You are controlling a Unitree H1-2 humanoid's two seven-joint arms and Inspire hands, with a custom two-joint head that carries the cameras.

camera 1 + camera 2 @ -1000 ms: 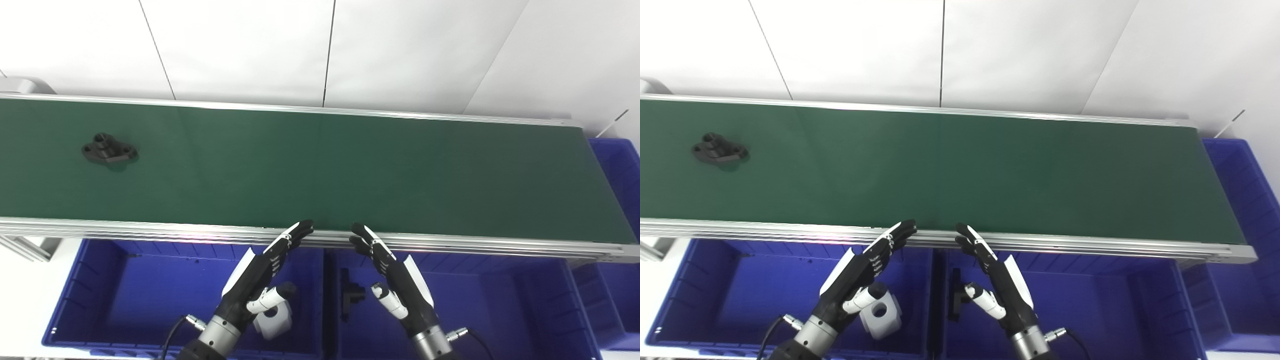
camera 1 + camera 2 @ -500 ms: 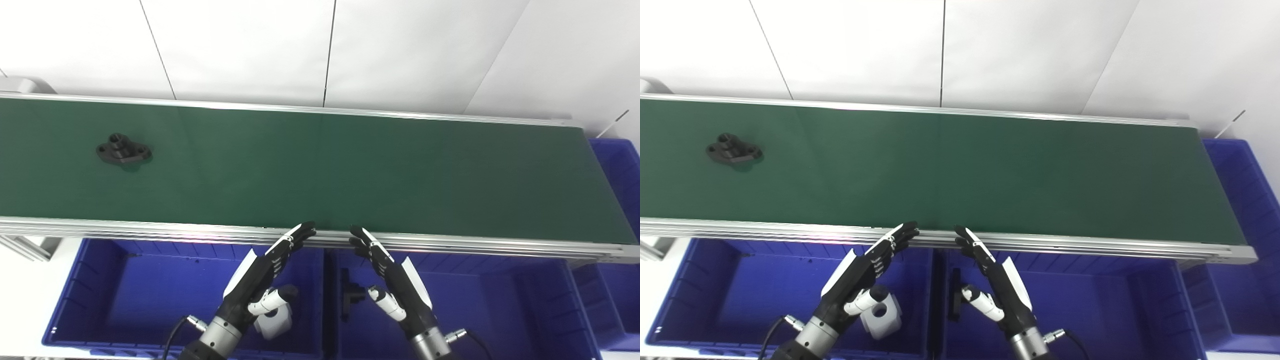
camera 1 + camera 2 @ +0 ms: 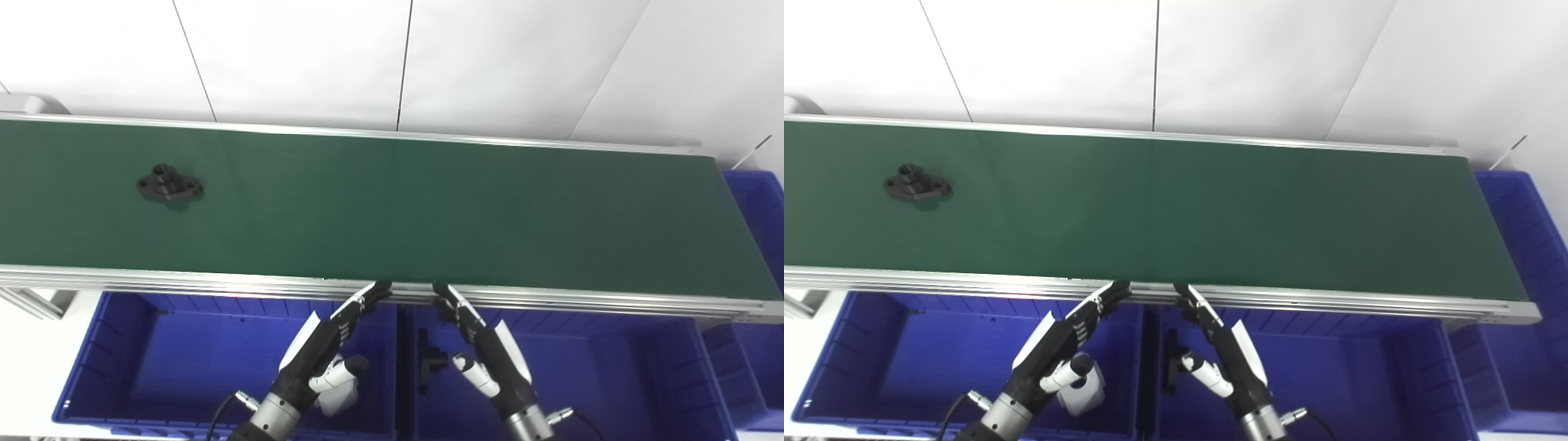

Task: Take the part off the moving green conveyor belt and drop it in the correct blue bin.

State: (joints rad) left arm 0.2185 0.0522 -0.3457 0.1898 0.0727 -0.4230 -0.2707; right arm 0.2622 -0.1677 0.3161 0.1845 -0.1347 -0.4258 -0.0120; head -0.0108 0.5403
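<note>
A black flanged part point(image 3: 169, 187) lies on the green conveyor belt point(image 3: 429, 208) at its left end; it also shows in the right eye view point(image 3: 917, 186). My left hand point(image 3: 321, 346) is open and empty, fingertips at the belt's near rail, above the left blue bin point(image 3: 122, 361). My right hand point(image 3: 487, 349) is open and empty, beside it, above the middle blue bin point(image 3: 612, 367). Both hands are far to the right of the part.
A white block with a hole point(image 3: 1081, 389) lies in the left bin. A black part point(image 3: 429, 361) lies in the middle bin. Another blue bin point(image 3: 756, 202) stands at the belt's right end. A white wall is behind the belt.
The black part has ridden the belt to the right. Both hands have drawn back and down a little towards me, fingertips now at the near rail.
</note>
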